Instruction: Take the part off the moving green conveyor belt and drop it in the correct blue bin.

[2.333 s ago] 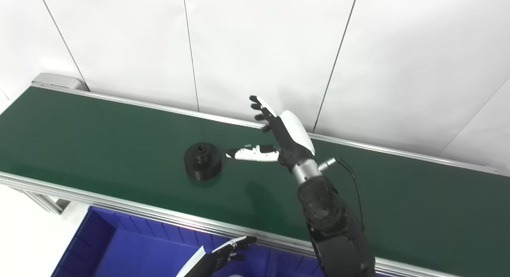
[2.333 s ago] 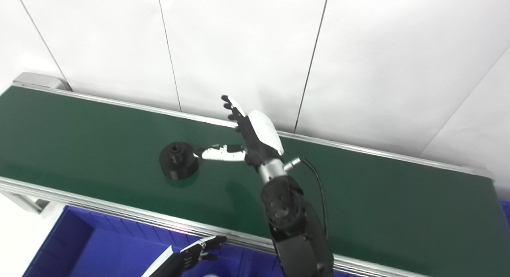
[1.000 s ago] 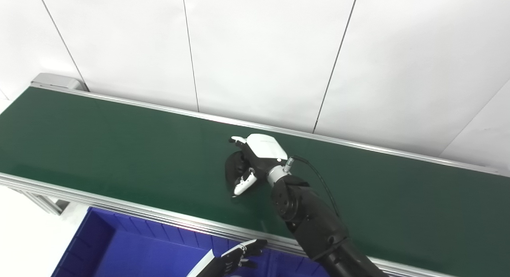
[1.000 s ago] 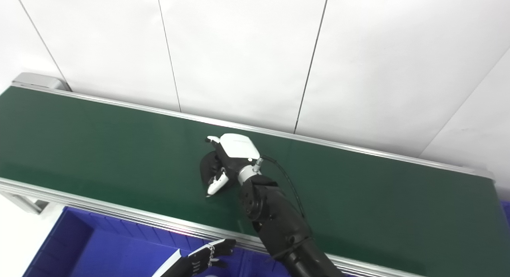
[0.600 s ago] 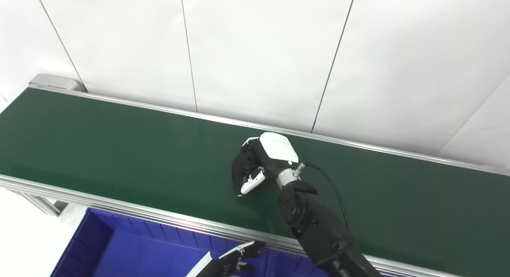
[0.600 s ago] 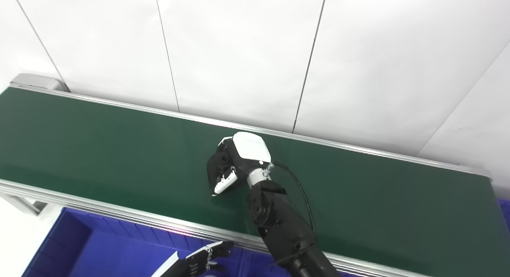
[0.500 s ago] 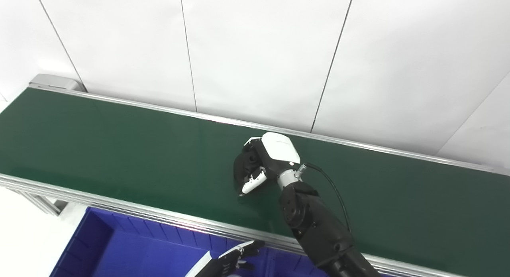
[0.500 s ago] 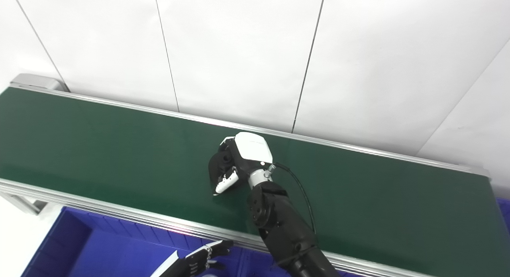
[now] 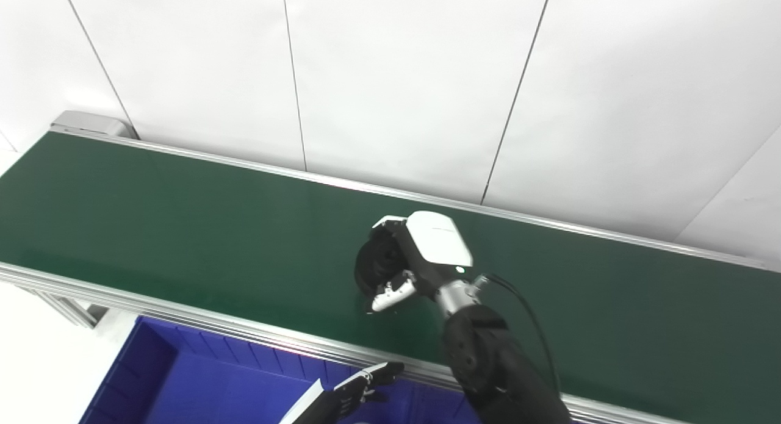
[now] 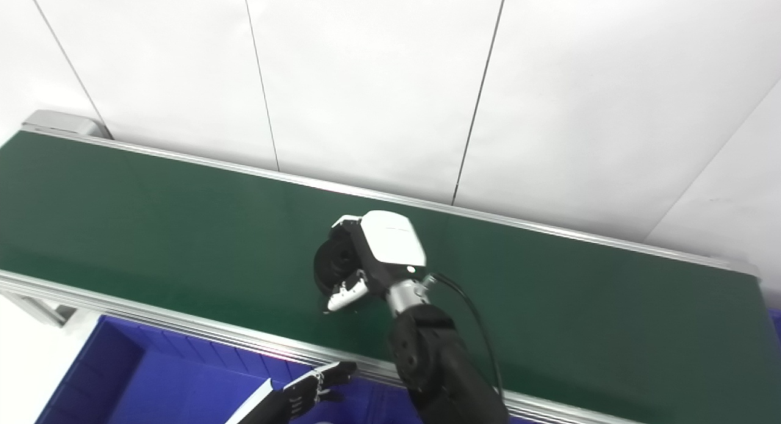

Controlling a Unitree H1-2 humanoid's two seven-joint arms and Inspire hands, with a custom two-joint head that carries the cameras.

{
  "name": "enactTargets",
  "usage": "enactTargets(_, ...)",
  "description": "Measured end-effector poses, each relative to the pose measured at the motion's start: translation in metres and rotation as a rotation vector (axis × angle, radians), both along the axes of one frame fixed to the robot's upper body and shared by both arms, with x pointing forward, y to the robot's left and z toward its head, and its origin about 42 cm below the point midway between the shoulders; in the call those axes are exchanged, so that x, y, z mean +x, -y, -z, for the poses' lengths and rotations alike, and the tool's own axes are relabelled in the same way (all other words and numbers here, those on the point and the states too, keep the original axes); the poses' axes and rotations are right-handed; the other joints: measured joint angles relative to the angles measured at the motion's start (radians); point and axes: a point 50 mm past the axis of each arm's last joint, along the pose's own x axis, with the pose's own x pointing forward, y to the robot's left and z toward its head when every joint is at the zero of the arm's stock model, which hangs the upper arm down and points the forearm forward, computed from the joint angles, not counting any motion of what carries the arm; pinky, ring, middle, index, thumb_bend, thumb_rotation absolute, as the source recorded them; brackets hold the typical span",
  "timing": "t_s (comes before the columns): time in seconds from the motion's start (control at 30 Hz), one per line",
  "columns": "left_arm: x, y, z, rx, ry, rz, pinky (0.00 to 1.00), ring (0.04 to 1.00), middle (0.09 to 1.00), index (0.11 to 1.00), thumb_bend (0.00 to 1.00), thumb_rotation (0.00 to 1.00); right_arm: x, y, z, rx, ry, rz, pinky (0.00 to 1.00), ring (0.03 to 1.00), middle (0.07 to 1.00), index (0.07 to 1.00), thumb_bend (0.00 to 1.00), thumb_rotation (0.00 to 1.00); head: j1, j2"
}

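The part is a black round disc with a raised hub (image 9: pixel 373 266), held tilted just above the green conveyor belt (image 9: pixel 183 229). My right hand (image 9: pixel 415 256) is shut on it, fingers wrapped over the top and the white-tipped thumb (image 9: pixel 390 294) under its near edge. In the right eye view the part (image 10: pixel 332 264) shows its round face to the left of my right hand (image 10: pixel 378 253). My left hand (image 9: pixel 357 390) hangs low over the blue bin (image 9: pixel 183 381) at the bottom edge, fingers apart and holding nothing.
The belt's aluminium near rail (image 9: pixel 213 326) runs between the belt and the blue bin. A grey end housing (image 9: pixel 88 124) caps the belt at the far left. White wall panels stand right behind the belt.
The part rode the belt rightward to my right hand, which dropped from open to the right of it and closed on it. Since half a second ago the hand has drawn the part nearer and tilted it.
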Motion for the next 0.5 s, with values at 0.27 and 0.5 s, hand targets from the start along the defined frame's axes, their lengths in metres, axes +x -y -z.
enactTargets(0.27,0.002,-0.009,-0.001,0.025,0.007,0.013,0.9,0.949,0.942,0.922,0.72,0.64,-0.037,0.05,-0.036,0.03,0.038,0.093,0.31,0.423,0.537,0.49,0.51,0.0,-0.055,0.054)
enactTargets(0.5,0.0,-0.016,-0.014,0.036,0.048,0.021,0.93,0.962,0.96,0.944,0.71,0.73,-0.091,0.086,-0.046,0.109,0.04,0.168,0.34,0.407,0.522,0.5,0.51,0.0,-0.103,0.107)
